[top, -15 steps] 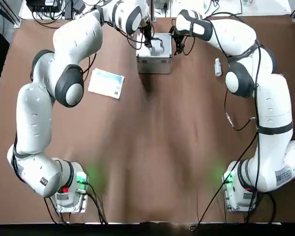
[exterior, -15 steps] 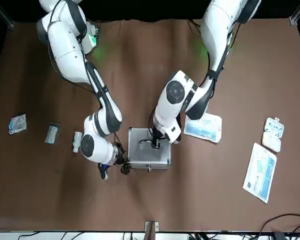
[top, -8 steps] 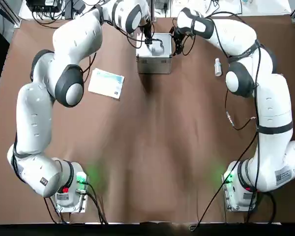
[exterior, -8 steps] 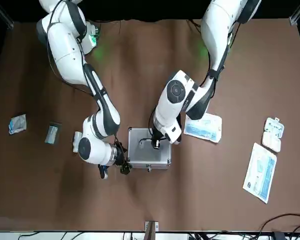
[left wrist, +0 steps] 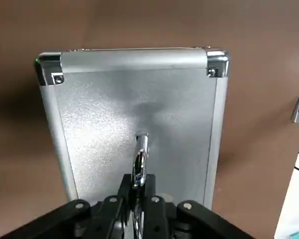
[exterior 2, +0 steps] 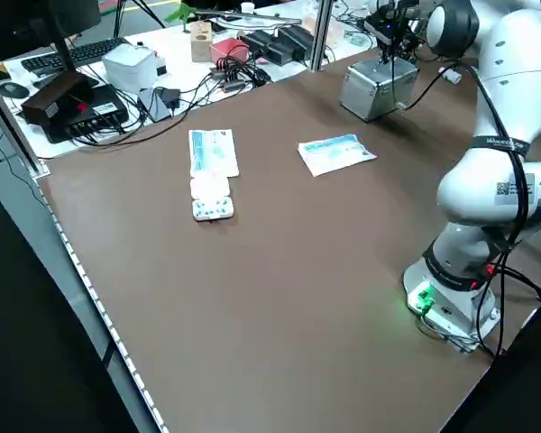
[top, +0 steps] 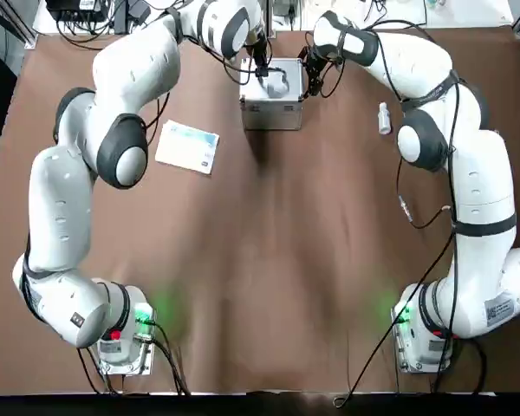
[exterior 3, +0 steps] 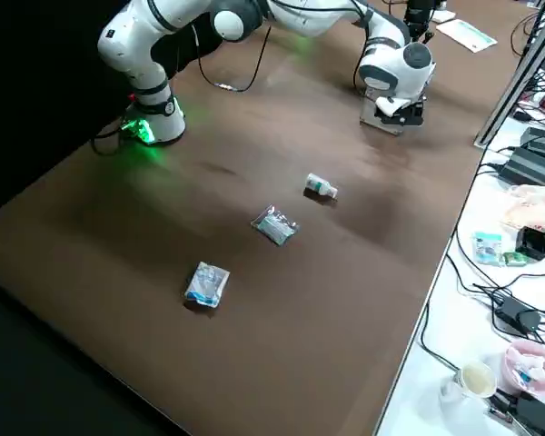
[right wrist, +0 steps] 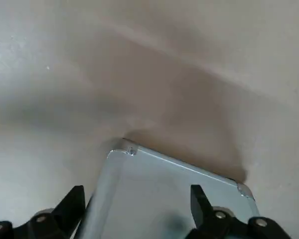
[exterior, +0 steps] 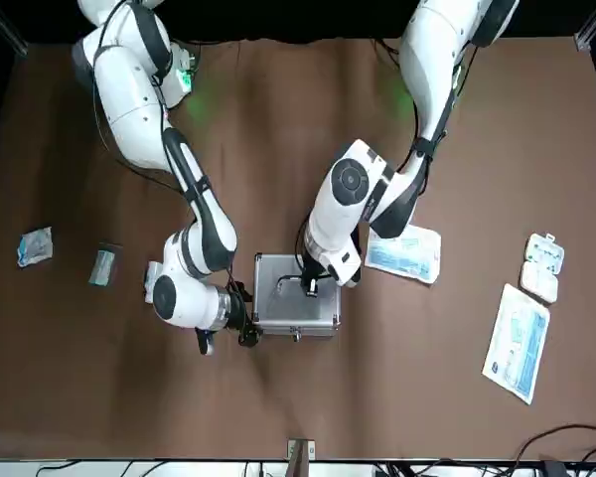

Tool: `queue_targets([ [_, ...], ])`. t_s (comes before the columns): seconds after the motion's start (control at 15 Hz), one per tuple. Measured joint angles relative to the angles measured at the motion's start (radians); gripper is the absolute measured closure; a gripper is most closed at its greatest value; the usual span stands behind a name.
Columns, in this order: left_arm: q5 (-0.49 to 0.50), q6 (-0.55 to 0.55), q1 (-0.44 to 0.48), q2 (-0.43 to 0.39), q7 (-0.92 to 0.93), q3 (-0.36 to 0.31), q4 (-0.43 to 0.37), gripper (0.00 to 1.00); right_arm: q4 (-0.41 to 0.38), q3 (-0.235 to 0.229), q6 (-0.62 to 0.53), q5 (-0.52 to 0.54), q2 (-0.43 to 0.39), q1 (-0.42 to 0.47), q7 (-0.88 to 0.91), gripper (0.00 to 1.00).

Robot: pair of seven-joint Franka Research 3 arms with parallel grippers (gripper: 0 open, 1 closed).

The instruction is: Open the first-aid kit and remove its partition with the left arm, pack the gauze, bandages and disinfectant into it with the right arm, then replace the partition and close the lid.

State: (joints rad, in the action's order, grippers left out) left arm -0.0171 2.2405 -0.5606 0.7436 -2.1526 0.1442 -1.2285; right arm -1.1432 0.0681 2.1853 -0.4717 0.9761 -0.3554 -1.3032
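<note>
The first-aid kit [top: 271, 104] is a small silver case standing at the table's far middle, also seen in the front view [exterior: 295, 316]. Its lid [left wrist: 139, 104] is down. My left gripper [left wrist: 138, 186] is shut on the wire handle [left wrist: 141, 149] on top of the lid, and shows from above [top: 262, 73]. My right gripper [top: 309, 76] is open at the case's right side, a case corner showing between its fingers [right wrist: 72, 204]. The disinfectant [top: 384, 119] stands right of the case. Two small packets [exterior 3: 275, 225] [exterior 3: 206, 283] lie farther right. The partition is hidden.
A flat blue-white printed box [top: 187, 146] lies left of the case. Farther left are a long white-green packet [exterior: 517, 342] and a small white blister pack [exterior: 542, 266]. Cables and desk gear [exterior 2: 252, 45] line the table's far edge.
My right arm's wrist has swung slightly beside the case. The left gripper has just closed on the handle and the case has barely moved.
</note>
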Motion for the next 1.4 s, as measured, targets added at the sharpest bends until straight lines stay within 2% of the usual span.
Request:
queue_targets([
  [0.47, 0.0, 0.0, 0.0, 0.0, 0.0, -0.001, 0.001, 0.87, -0.003, -0.006, 0.001, -0.067, 0.004, 0.001, -0.001, 0.07],
  [1.13, 0.0, -0.018, -0.002, -0.005, 0.0, -0.001, 0.006, 0.87, -0.002, -0.006, 0.001, -0.072, 0.005, -0.001, 0.002, 0.07],
  [1.4, 0.0, -0.072, -0.004, -0.026, 0.002, 0.008, 0.021, 0.87, -0.002, -0.006, 0.003, -0.072, 0.007, -0.002, 0.008, 0.07],
])
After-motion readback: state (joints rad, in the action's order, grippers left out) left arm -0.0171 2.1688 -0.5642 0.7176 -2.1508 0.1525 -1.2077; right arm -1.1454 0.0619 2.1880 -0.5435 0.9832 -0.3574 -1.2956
